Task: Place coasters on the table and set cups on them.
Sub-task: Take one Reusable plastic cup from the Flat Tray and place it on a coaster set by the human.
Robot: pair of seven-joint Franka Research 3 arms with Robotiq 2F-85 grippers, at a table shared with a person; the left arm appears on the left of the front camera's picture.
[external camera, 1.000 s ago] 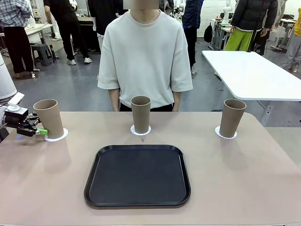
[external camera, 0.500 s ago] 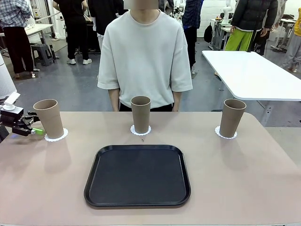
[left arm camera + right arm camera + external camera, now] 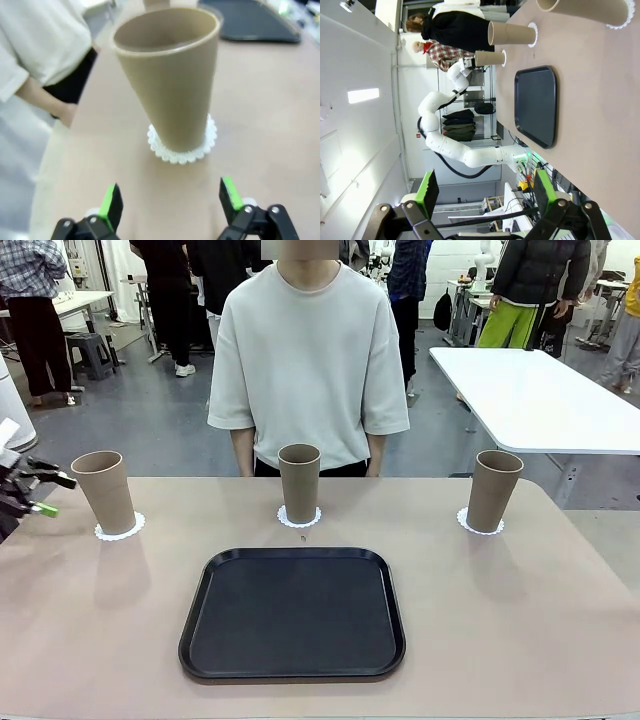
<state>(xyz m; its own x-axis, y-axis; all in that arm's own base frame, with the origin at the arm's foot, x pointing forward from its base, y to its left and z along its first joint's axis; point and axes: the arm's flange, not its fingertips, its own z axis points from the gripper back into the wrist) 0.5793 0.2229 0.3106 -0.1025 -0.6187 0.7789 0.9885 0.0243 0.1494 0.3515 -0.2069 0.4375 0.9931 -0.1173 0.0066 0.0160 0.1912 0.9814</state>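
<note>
Since the earlier frame, the left gripper [image 3: 40, 495] has been drawn back leftward from the left cup to the tabletop's left edge, and is now well apart from that cup. Its jaws are seen spread wide with nothing held between them, the green pads [image 3: 112, 204] standing on either side of open tabletop in the left wrist view. The right gripper [image 3: 482, 192] is likewise seen with its jaws fully apart and empty, off the right side of the tabletop.

Three tall tapered tan-brown paper cups are counted: one at far left [image 3: 105, 491], one at far centre [image 3: 299, 482], one at far right [image 3: 492, 490]. Each is stood upright on one of three small white scalloped paper coasters: left [image 3: 120, 531], centre [image 3: 299, 521], right [image 3: 466, 524]. One black rounded-square tray [image 3: 292, 612] is laid at near centre, with nothing on it.

All of this is carried on the large beige-tan matte tabletop [image 3: 500, 620] with rounded corners. One person in a pale short-sleeved top [image 3: 307, 360] is stood at the far edge, behind the centre cup. A glossy white table [image 3: 530, 400] is seen at far right, on a grey floor where further people are stood.
</note>
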